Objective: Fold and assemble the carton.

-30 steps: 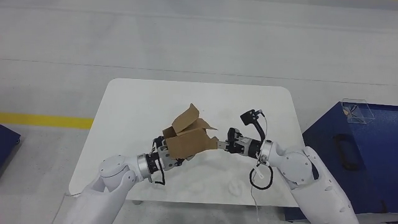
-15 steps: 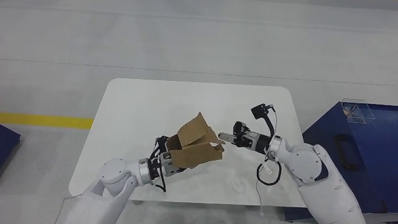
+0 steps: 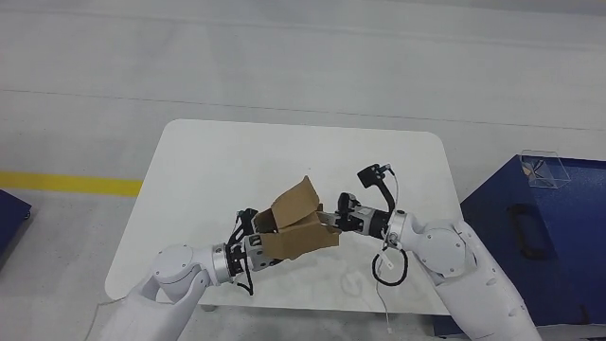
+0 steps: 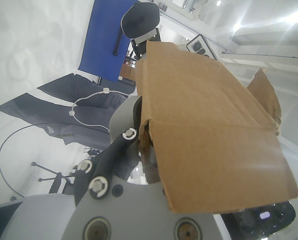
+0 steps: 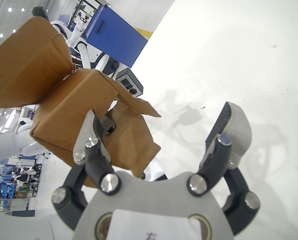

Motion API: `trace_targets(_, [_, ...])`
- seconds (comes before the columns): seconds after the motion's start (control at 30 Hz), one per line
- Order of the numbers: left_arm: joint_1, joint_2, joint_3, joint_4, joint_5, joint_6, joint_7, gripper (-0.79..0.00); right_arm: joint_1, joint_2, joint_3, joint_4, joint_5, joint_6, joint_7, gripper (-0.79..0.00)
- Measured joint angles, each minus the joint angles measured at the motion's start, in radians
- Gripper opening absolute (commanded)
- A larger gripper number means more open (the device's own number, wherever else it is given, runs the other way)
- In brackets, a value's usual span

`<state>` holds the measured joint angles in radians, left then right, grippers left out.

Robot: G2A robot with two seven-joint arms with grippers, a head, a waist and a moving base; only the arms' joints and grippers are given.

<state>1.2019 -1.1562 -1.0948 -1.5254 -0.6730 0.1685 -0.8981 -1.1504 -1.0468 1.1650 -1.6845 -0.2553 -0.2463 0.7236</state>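
Right gripper [image 3: 332,219] has closed in on brown cardboard carton [image 3: 295,225], fingers spread; left gripper [image 3: 250,243] pinches its wall. Risk: a sideways push could twist it loose.

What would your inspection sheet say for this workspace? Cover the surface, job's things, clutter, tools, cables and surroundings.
Surface: white table, rounded corners.
Job's things: brown carton, partly folded, flaps open, held over the table.
Clutter: nothing seen.
Tools: left tool shut on the carton; right tool open, one finger at a flap.
Cables: black cable looped at the right arm.
Surroundings: blue cabinet, yellow floor line.
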Motion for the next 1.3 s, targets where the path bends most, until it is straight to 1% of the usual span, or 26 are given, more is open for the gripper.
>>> trace_targets(0.53, [-0.005, 0.000, -0.001, 0.007, 0.000, -0.007, -0.008, -0.785, 0.028, -0.011, -0.035, 0.020, 0.014, 0.003, -0.001, 0.000])
trace_targets(0.8, [-0.004, 0.000, -0.001, 0.007, 0.003, -0.009, -0.005, -0.785, 0.028, -0.010, -0.022, 0.023, 0.025, -0.004, 0.007, 0.000])
trace_targets(0.87, [0.001, -0.001, 0.001, 0.000, 0.011, -0.015, 0.015, -0.785, 0.028, -0.011, -0.023, 0.025, 0.026, -0.005, 0.008, 0.000])
trace_targets(1.03, [0.013, -0.006, 0.008, -0.012, 0.026, -0.069, 0.077, -0.785, 0.029, -0.010, -0.011, 0.022, 0.019, -0.005, 0.001, 0.000])
trace_targets(1.2, [0.019, -0.013, -0.001, 0.001, 0.006, -0.146, 0.137, -0.785, -0.005, 0.002, 0.055, -0.003, 0.022, -0.022, -0.015, 0.000])
trace_targets(1.3, [0.020, -0.016, -0.010, 0.008, -0.013, -0.176, 0.150, -0.785, -0.046, 0.011, 0.112, -0.032, 0.014, -0.029, -0.038, 0.000])
